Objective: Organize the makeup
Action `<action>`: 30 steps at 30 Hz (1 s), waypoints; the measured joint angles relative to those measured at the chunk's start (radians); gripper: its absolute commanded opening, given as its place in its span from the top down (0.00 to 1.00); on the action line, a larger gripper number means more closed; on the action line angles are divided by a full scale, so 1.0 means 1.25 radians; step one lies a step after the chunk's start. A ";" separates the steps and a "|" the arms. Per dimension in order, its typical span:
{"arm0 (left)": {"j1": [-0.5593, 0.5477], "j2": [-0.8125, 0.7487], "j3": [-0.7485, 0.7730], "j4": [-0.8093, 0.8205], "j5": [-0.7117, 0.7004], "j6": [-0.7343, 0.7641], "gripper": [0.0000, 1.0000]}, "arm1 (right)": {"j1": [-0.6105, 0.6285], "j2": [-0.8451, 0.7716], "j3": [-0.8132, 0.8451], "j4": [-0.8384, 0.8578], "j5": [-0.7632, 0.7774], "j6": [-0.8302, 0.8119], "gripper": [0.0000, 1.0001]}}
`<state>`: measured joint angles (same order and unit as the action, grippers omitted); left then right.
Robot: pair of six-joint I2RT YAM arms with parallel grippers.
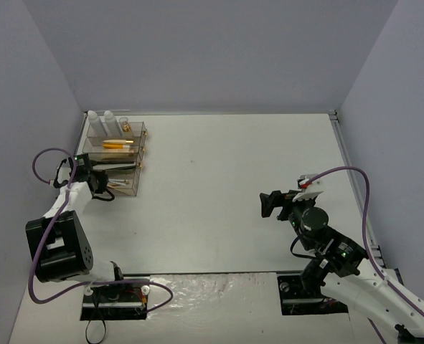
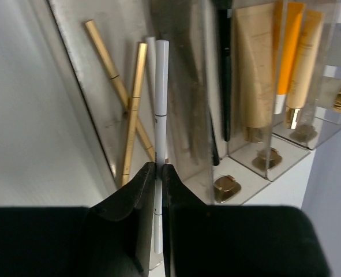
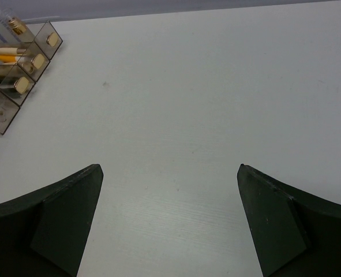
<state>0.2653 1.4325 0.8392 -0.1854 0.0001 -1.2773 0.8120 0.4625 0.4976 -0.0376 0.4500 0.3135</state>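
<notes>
1. Clamping a slim glossy white pencil (image 2: 161,86), the left end effector (image 2: 158,168) holds it beside thin gold sticks (image 2: 134,109) in the clear tiered acrylic box (image 1: 129,190).
2. Right end effector (image 3: 170,190) gapes above the smooth white table (image 3: 170,86).

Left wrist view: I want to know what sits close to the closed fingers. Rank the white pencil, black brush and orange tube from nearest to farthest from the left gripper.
1. white pencil: clamped in the left gripper, centre.
2. black brush: right of the pencil.
3. orange tube: farthest right.
</notes>
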 measured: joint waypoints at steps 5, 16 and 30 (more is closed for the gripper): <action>0.006 0.010 -0.013 0.023 -0.002 -0.028 0.96 | 0.000 0.011 0.000 0.000 0.000 0.000 0.00; 0.009 0.020 -0.013 0.050 -0.001 -0.038 0.66 | 0.000 0.011 0.000 0.000 0.000 0.000 0.00; 0.014 -0.176 0.077 -0.057 0.055 0.199 0.03 | 0.000 0.094 0.054 -0.004 -0.002 -0.012 0.00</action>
<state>0.2834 1.2120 0.9358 -0.2569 0.0688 -1.0287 0.8120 0.5803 0.5655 -0.0429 0.4479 0.2980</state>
